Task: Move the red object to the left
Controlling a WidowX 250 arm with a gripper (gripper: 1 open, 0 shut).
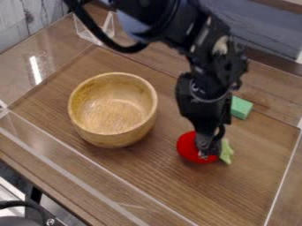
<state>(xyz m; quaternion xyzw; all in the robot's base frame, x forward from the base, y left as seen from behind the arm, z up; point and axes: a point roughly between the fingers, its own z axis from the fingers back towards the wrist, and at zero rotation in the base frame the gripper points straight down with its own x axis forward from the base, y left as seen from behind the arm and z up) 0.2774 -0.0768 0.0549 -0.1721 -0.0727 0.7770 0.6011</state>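
Red object (196, 147) — small toy fruit with a green tip — sits on the wooden table (130, 172), to the right of the wooden bowl (113, 108) and apart from it. A flat green block (242, 108) lies near, further back on the right. The gripper (209, 143) is down right on top of the fruit, its black body hiding much of it. Whether the jaws stand apart or pinch the fruit cannot be told from this view. Judged progress: early — the fruit rests on the right side, not lifted; the whole carry leftward remains.
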